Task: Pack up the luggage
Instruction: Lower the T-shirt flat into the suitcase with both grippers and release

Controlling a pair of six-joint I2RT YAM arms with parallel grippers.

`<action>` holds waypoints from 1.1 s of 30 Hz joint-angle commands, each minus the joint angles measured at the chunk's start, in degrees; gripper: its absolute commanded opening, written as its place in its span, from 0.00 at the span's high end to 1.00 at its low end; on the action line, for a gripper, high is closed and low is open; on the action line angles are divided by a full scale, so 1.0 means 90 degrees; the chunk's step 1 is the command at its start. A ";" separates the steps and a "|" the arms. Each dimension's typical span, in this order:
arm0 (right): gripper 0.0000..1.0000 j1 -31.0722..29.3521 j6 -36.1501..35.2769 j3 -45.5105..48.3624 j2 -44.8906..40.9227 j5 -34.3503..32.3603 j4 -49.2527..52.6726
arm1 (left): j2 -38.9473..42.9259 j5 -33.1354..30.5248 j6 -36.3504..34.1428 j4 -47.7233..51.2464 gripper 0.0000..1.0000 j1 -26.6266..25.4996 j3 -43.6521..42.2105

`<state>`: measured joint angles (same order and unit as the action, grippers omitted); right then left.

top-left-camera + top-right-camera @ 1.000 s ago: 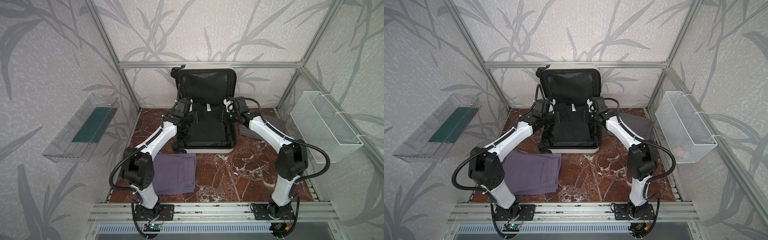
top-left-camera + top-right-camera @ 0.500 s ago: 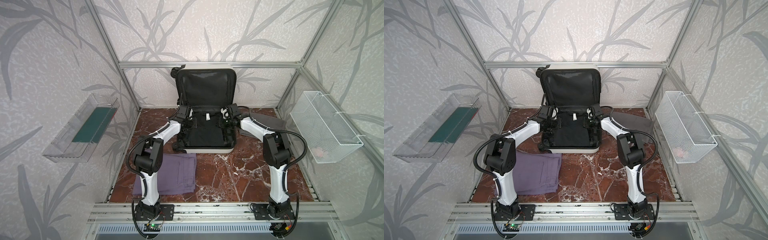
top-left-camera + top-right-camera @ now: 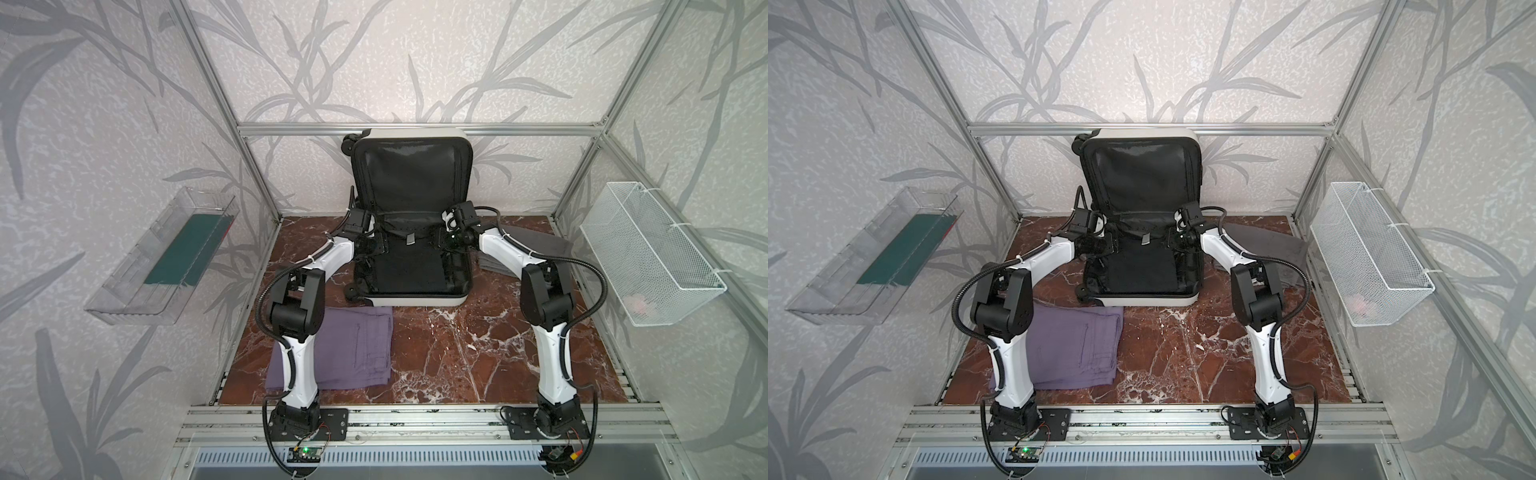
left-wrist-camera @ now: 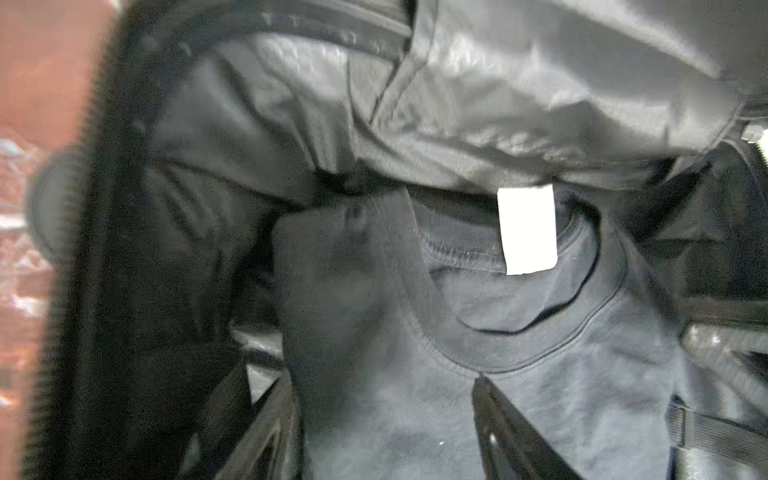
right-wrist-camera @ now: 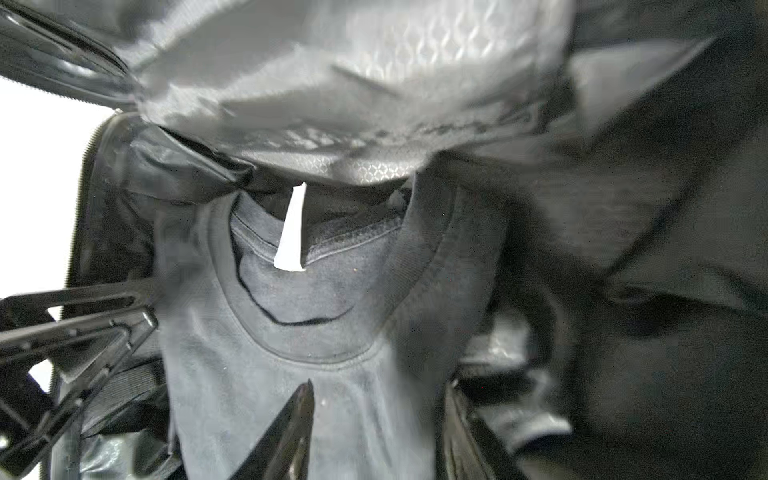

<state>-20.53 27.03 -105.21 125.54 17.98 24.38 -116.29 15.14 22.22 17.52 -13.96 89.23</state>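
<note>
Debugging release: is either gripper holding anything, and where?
Nothing is held: left gripper and right gripper both hover with jaws apart above the dark shirt lying in the luggage.

White hard-shell luggage [image 3: 409, 187], black lining; open; base flat, lid upright behind; dark shirt [image 4: 540, 395] inside base.

1. Smooth, white, hard plastic on the luggage [image 3: 409, 300] shell; its lining [image 3: 411, 174] is glossy black fabric.
2. Dark T-shirt [image 4: 540, 395]: matt knit cloth.
3. Tabletop [image 3: 457, 353]: polished, marble-like.
4. Wire basket [image 3: 648, 257]: white metal mesh.
</note>
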 commanded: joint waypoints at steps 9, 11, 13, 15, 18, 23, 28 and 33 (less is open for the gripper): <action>0.49 -0.0348 0.0155 0.0057 -0.0258 0.0144 -0.0028 | 0.0464 0.0846 0.0588 -0.0450 0.19 -0.0109 0.0007; 0.49 -0.0378 0.0245 0.0141 -0.0135 0.0117 -0.0137 | 0.0369 0.0875 0.0683 -0.0597 0.19 -0.0129 -0.0150; 0.49 -0.0354 0.0362 0.0258 -0.0003 0.0047 -0.0247 | 0.0254 0.0921 0.0746 -0.0703 0.19 -0.0129 -0.0304; 0.49 -0.0301 0.0433 0.0307 0.0110 0.0005 -0.0266 | 0.0154 0.0909 0.0756 -0.0716 0.19 -0.0129 -0.0406; 0.49 -0.0215 0.0517 0.0399 0.0230 -0.0053 -0.0312 | 0.0021 0.0848 0.0706 -0.0669 0.19 -0.0129 -0.0476; 0.49 -0.0141 0.0513 0.0417 0.0250 -0.0022 -0.0274 | -0.0142 0.0751 0.0601 -0.0515 0.19 -0.0129 -0.0445; 0.47 -0.0127 0.0324 0.0391 -0.0122 0.0195 -0.0171 | -0.0136 0.0682 0.0415 -0.0101 0.19 -0.0129 -0.0115; 0.44 -0.0129 0.0107 0.0460 -0.0760 0.0311 -0.0002 | 0.0047 0.0677 0.0266 0.0487 0.19 -0.0129 0.0511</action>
<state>-21.47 29.87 -101.30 125.01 19.29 23.14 -117.45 21.93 26.52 17.80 -14.94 89.60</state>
